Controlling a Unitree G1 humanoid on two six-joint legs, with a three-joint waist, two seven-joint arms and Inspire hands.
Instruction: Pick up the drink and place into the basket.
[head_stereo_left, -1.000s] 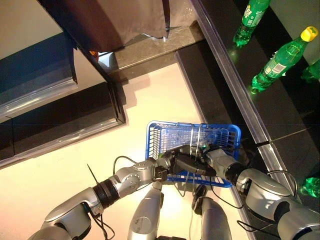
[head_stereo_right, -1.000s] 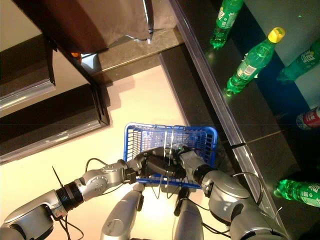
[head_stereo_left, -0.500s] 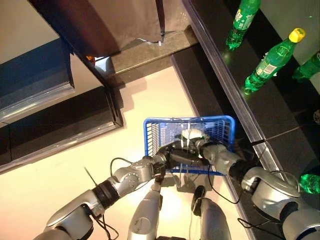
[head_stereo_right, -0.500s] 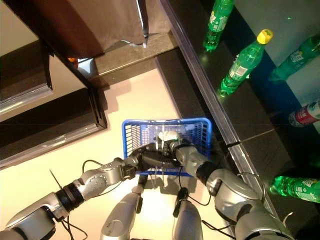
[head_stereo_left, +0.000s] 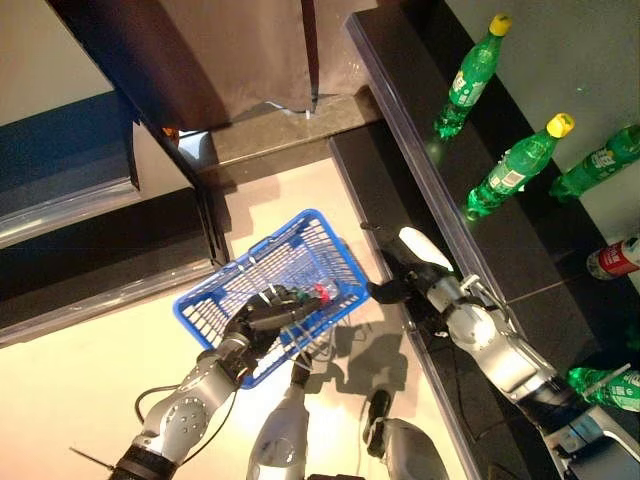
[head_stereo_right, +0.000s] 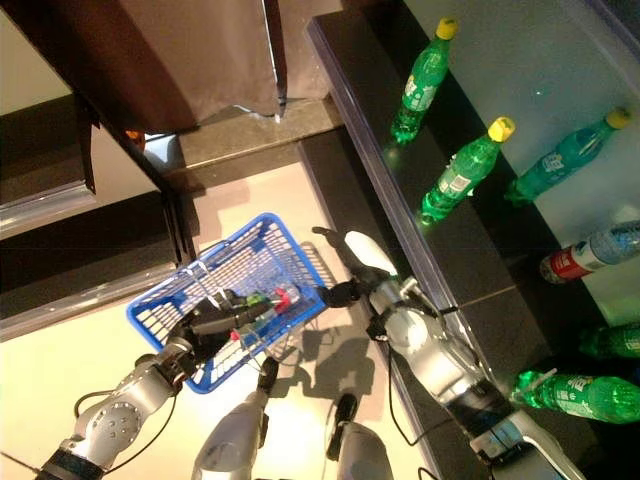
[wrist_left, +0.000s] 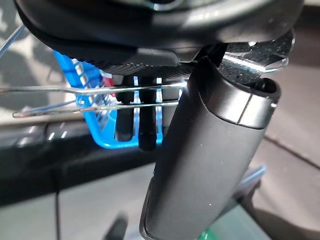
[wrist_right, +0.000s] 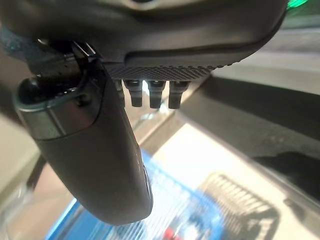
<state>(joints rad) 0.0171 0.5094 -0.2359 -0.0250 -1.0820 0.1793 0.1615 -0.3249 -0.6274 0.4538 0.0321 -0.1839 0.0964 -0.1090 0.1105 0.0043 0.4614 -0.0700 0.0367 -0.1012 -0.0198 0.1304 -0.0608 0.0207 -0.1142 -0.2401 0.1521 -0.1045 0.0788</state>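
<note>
My left hand (head_stereo_left: 262, 318) is shut on the thin wire handles (wrist_left: 100, 96) of the blue basket (head_stereo_left: 218, 298) and holds it up in front, tilted. A green drink with a red end (head_stereo_left: 313, 293) lies inside the basket near its right wall; it also shows in the right eye view (head_stereo_right: 276, 297). My right hand (head_stereo_left: 408, 272) is open and empty, just right of the basket and apart from it, beside the dark shelf's edge. Its black thumb (head_stereo_left: 424, 248) points left. The right wrist view shows the blue basket (wrist_right: 165, 202) past the straight fingers (wrist_right: 150, 94).
A dark shelf (head_stereo_left: 470, 250) with a pale rim runs along the right. Green bottles (head_stereo_left: 514, 166) stand on it, with a red-labelled bottle (head_stereo_left: 614, 258) and a lying green bottle (head_stereo_left: 604, 386) further along. A dark cabinet (head_stereo_left: 90, 250) stands left, a brown cloth (head_stereo_left: 250, 50) above.
My right hand has come out of the basket and moved right to the shelf's edge, leaving the drink inside. The basket has swung left and tilted. The camera has shifted.
</note>
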